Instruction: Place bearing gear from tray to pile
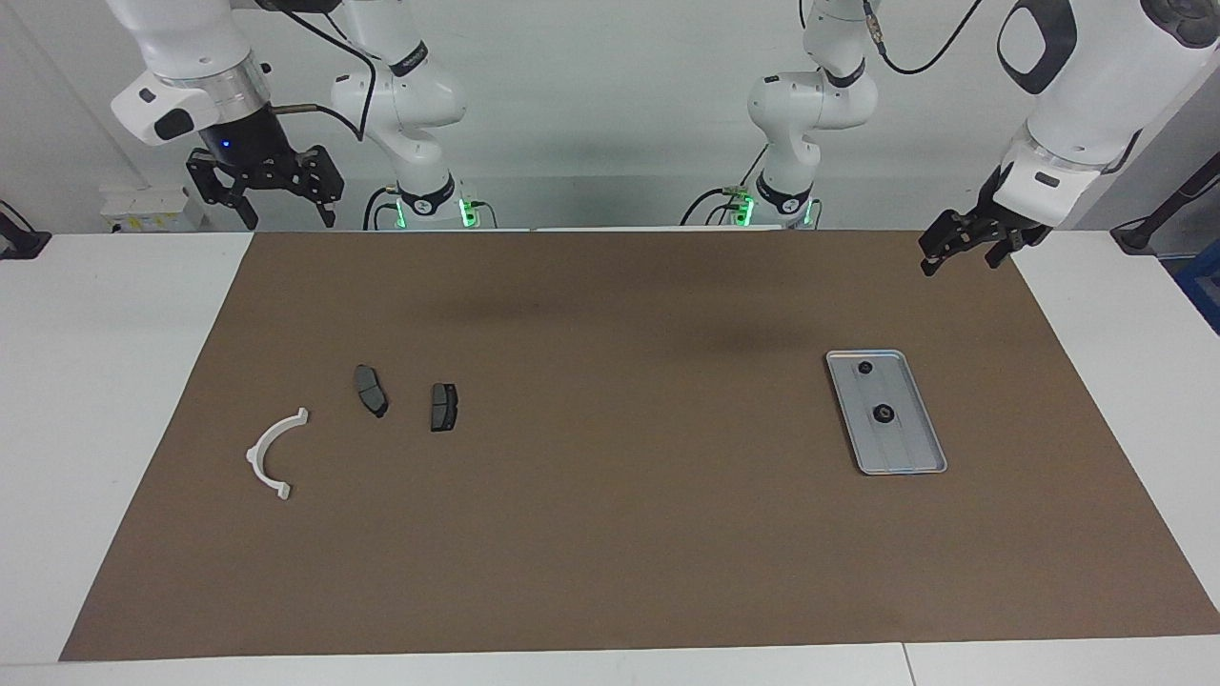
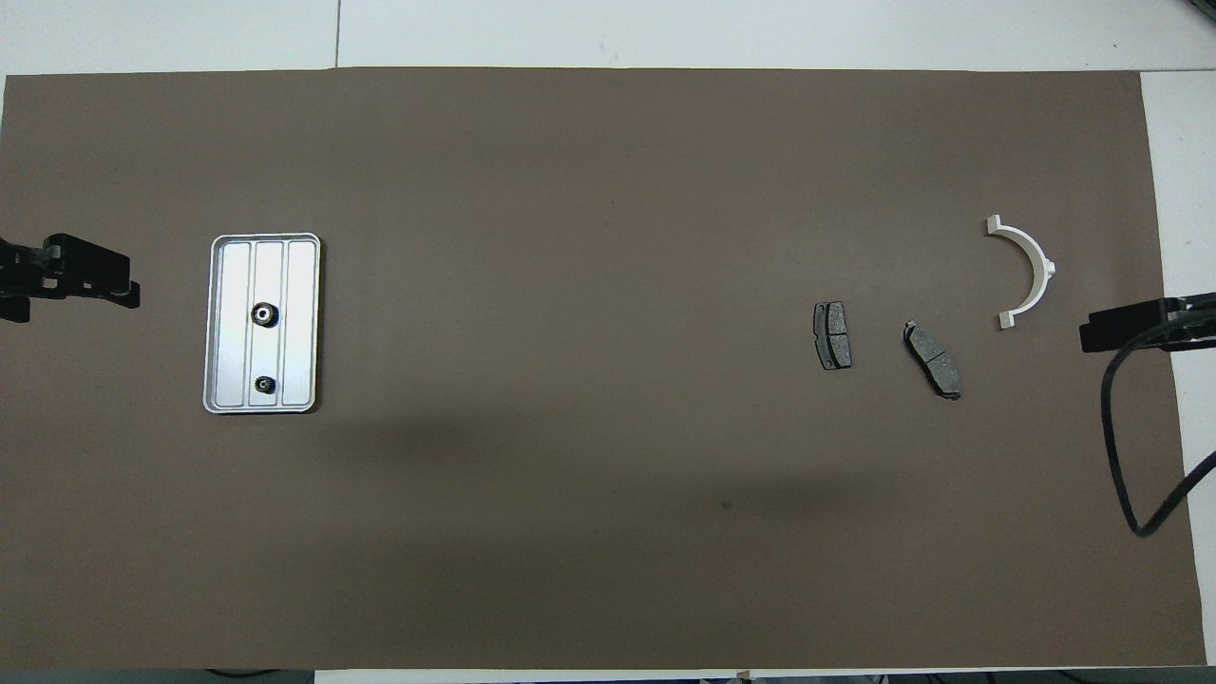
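Brown mat (image 1: 610, 534) on the bench, and honestly nothing has started. With 12 o'clock as straight out from the robots, nearest first: both arms wait up high. The left gripper (image 1: 961, 259) hangs over the mat's edge at the left arm's end, jaws apart and holding nothing. The right gripper (image 1: 286, 214) is up over the right arm's end, jaws apart too and also bare.

Next out is the tray (image 1: 910, 448), flat on the mat toward the left arm's end. Two dark round parts sit in its middle lane: a small gear (image 2: 265, 384) at the tray's 6 o'clock end and a bigger gear (image 2: 264, 313) about centre. I can't tell which one counts as the bearing gear. Either way it's in the tray, so the pick, carry and drop are all left to do.

The pile lies well apart, out at the tray's 3 o'clock: two grey pads (image 2: 832, 335) and the white bracket (image 2: 1031, 271) at their 1 o'clock.

View-wise, the facing one gives the arms and how high the jaws hang. The overhead one only catches their black tips at the edges, but shows the tray's ridges and lanes properly.
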Controlling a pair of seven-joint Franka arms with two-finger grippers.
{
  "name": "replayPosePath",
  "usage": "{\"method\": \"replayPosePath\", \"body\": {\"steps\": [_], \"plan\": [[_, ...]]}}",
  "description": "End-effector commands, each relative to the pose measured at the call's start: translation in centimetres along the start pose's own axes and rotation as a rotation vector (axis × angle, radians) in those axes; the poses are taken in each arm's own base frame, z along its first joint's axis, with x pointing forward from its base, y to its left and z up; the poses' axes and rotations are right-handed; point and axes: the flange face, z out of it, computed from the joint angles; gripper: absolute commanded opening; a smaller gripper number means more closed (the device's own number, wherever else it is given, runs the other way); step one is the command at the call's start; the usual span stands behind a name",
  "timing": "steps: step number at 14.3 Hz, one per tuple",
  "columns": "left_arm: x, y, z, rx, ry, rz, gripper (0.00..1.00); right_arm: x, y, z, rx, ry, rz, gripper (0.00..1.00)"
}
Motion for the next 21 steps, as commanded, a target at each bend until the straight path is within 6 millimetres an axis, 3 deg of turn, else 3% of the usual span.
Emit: {"method": "replayPosePath", "body": {"steps": [1, 8, 13, 17, 21], "plan": [[-0.6, -0.2, -0.2, 0.019, 0.009, 0.012, 1.00, -0.9, -0.4, -0.4, 0.020, -0.010, 0.001, 1.00], [-0.9, 0.1, 0.3, 0.018, 0.001, 0.002, 1.00, -0.9, -0.2, -0.5, 0.021, -0.005, 0.003, 1.00], [-0.8, -1.0, 1.3, 0.016, 0.042, 0.009, 1.00, -0.9, -0.1, -0.5, 0.021, -0.005, 0.004, 1.00], [-0.9, -1.2, 6.5, 0.011, 0.091, 0.019, 1.00, -0.8, 0.1, -0.4, 0.021, -0.004, 0.007, 1.00], [2.1, -0.2, 12.0, 0.015, 0.093, 0.034, 1.00, -0.8, 0.0, -0.4, 0.020, -0.005, 0.006, 1.00]]}}
